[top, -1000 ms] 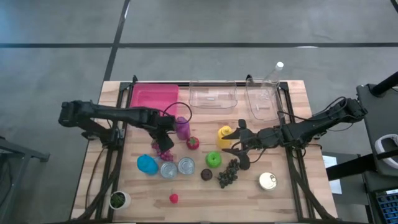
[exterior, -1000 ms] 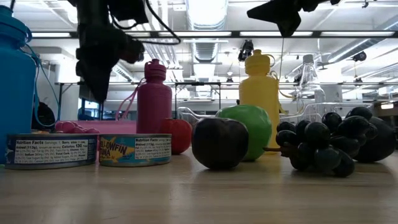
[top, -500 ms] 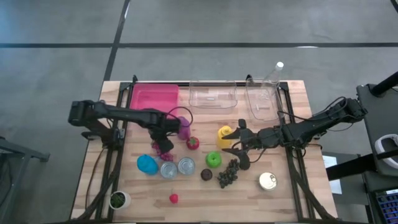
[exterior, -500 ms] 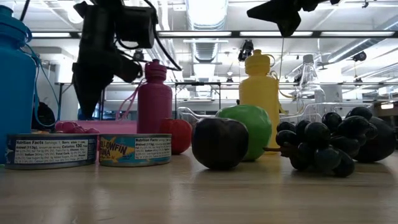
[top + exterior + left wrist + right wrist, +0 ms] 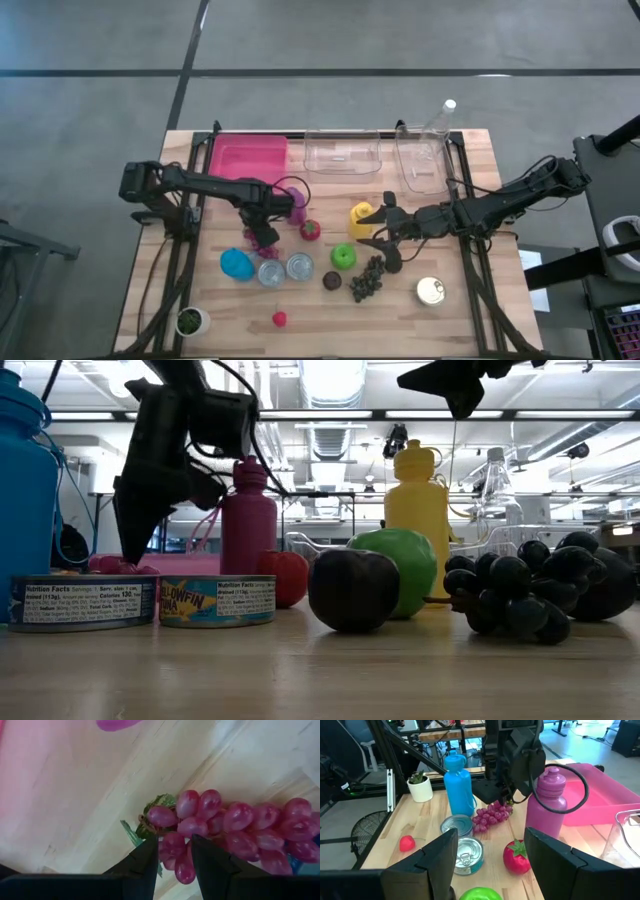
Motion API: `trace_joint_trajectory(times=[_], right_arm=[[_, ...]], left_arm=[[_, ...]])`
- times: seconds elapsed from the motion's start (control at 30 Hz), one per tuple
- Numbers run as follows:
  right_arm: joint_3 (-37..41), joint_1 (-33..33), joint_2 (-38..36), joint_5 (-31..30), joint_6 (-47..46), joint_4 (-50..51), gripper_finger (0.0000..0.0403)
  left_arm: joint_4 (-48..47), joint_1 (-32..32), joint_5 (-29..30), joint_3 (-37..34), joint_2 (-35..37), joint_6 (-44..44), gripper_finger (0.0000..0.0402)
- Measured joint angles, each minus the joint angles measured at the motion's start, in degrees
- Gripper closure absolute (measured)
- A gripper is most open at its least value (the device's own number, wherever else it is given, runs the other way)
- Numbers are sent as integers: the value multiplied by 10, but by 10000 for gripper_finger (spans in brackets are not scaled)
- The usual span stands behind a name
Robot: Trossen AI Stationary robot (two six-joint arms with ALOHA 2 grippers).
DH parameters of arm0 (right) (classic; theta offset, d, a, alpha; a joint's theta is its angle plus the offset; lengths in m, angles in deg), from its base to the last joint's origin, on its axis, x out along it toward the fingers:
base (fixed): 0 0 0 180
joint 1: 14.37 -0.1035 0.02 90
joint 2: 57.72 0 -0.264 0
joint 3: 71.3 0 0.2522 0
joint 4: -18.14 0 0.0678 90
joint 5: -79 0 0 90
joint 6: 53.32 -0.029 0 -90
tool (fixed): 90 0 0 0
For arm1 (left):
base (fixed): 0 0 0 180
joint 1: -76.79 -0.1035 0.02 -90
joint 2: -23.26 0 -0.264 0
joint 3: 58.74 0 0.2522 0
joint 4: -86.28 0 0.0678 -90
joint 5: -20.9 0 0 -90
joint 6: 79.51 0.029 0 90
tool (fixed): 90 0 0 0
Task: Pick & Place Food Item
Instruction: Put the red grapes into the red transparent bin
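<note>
Beside the purple bottle [image 5: 293,205], left gripper [image 5: 174,854] jaws come down to red grapes [image 5: 235,830].

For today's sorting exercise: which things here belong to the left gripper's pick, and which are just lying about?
In the job: left gripper, coming down to red grapes; pink bin may be the target.

Lying about: purple bottle, blue bottle, two cans, apple, black grapes, yellow bottle.
</note>
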Motion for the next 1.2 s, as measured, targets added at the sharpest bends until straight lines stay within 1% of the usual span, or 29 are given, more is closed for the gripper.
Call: trace_joint_trajectory(times=[0.37,0.53,0.8,0.9,1.1,1.2], right_arm=[[0,0,0,0,0,1,179],[0,0,0,0,0,1,179],[0,0,0,0,12,0,179],[0,0,0,0,21,0,179],[0,0,0,0,21,0,179],[0,0,0,0,23,0,179]], left_arm=[[2,-1,4,-2,-8,-2,282],[0,-5,4,-2,-3,-21,283],[-3,-5,5,-2,30,4,283],[0,-1,5,-2,44,31,283],[43,29,4,-2,45,71,283],[40,38,-9,-2,45,72,283]])
